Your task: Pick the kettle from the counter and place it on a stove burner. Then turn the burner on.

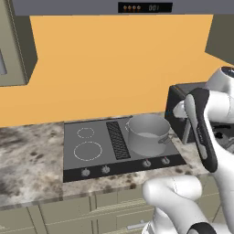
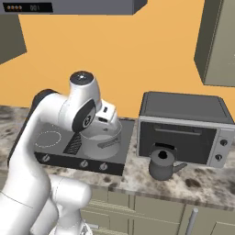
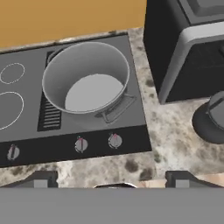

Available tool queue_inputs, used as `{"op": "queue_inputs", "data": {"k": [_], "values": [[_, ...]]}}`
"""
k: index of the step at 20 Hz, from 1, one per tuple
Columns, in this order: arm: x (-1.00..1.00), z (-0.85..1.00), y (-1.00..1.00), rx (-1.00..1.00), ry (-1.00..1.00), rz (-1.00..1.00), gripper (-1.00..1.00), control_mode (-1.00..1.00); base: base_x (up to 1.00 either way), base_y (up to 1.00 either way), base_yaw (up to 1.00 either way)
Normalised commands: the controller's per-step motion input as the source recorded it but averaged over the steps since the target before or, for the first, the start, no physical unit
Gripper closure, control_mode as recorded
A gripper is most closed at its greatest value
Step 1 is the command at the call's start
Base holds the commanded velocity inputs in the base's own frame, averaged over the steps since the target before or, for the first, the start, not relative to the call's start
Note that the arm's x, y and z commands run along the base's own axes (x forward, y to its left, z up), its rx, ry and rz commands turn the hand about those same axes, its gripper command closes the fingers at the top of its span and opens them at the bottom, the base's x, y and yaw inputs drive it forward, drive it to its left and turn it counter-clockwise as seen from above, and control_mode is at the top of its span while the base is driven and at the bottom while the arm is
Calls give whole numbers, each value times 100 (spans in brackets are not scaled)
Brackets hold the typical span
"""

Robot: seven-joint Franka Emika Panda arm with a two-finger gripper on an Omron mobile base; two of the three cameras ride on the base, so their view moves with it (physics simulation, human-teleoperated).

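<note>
Kettle (image 2: 163,164): dark grey, upright on the desk (image 2: 206,183), lower centre-right of the right base view, just in front of the toaster oven (image 2: 183,131); in the hand view it sits at the right edge (image 3: 212,118), partly cut off; nothing grips it. Stove (image 1: 91,160): dark glass top, centre of the left base view; large burner (image 1: 87,151) ring at its front left, bare; grey pot (image 1: 147,132) on its right half, beside the central grille (image 1: 118,139); four knobs along the front edge. Gripper (image 3: 112,177): tips at the bottom of the hand view, above the desk edge; jaws spread wide, holding nothing.
</note>
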Motion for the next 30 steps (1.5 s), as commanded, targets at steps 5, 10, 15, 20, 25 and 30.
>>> {"op": "queue_inputs", "data": {"k": [5, 10, 15, 20, 25, 30], "values": [[-54, -11, -97, 15, -7, -29, -100, -100, 0, 0, 0], [-42, 0, -85, 24, -5, -41, -100, -100, 0, 0, 0], [-39, 0, -84, 32, -4, -47, -100, -100, 0, 0, 0], [-10, 0, -84, 25, -1, -50, -100, -100, 0, 0, 0], [4, 0, -52, 18, 0, -40, -100, -100, 0, 0, 0], [34, 0, -12, 1, 0, -2, -100, -100, 0, 0, 0]]}}
